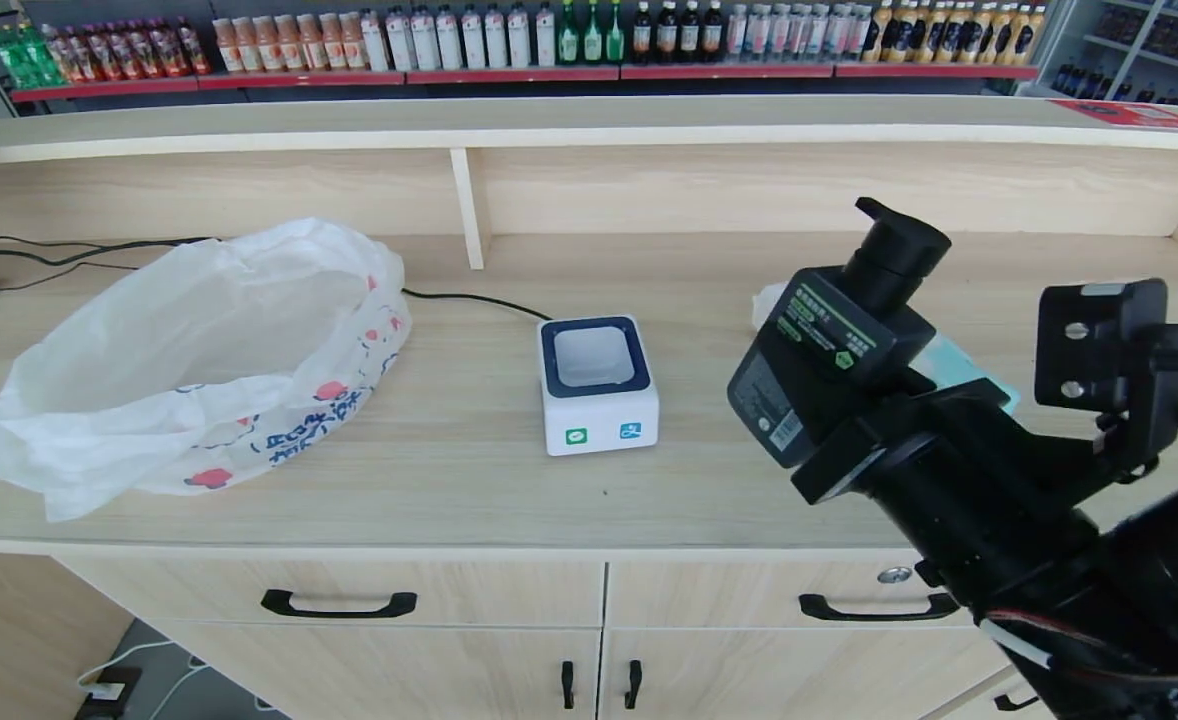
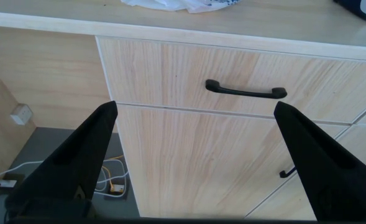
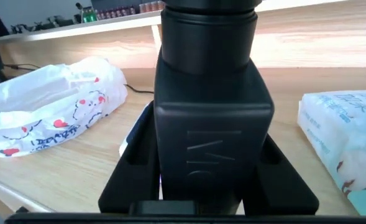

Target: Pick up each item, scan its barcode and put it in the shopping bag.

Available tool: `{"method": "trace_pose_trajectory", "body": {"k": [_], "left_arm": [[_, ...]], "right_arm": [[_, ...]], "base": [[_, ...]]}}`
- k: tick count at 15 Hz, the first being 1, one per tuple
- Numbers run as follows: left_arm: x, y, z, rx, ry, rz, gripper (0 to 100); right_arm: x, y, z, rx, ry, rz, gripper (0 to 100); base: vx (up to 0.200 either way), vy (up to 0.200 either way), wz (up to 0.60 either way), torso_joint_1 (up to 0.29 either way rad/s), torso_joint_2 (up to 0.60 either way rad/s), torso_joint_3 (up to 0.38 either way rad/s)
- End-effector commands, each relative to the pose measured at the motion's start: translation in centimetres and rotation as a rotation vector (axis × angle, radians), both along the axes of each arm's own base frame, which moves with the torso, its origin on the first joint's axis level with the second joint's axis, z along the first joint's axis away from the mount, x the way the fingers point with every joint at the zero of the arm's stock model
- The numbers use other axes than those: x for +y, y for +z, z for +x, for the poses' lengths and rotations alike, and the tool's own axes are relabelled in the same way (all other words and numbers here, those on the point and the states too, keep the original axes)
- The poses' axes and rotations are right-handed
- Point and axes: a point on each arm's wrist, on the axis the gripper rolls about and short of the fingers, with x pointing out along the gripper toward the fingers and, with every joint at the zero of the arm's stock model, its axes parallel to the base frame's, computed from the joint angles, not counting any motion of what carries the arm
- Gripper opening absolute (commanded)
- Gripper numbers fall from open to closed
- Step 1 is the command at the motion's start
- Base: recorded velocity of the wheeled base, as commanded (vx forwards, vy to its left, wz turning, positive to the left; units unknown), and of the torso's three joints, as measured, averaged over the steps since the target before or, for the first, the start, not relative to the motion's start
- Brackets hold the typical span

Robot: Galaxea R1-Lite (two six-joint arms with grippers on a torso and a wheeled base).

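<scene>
Right gripper [image 1: 879, 430]: raised over the right part of the counter [image 1: 469, 480], jaws clamped on the sides of the bottle's lower body.
Bottle [image 1: 829, 350]: black, pump cap; held clear of the counter, tilted, cap pointing to the back wall, label and barcode side turned up; right of the scanner, apart from it.
Left gripper [image 2: 195, 106]: low, below the counter edge, facing a drawer [image 2: 170, 74]; fingers wide apart, holding nothing.
Scanner [image 1: 597, 385]: white box, blue-rimmed window up; mid-counter, cable [image 1: 469, 298] running back left.
Bag [image 1: 199, 360]: white plastic, mouth open; left end of the counter, well apart from the bottle.
Tissue pack [image 3: 347, 137]: lying on the counter beyond the bottle, partly hidden by it in the head view.
Handle [image 2: 245, 91]: black, on the drawer front.
</scene>
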Motion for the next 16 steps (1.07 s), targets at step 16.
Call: {"method": "trace_pose_trajectory", "body": {"k": [16], "left_arm": [[0.0,0.0,0.0,-0.001,0.000,0.000,100]], "right_arm": [[-0.9,-0.8,-8.9,0.064,0.629,0.071,0]], "base": [[0.000,0.000,0.00,0.000,0.00,0.000]]}}
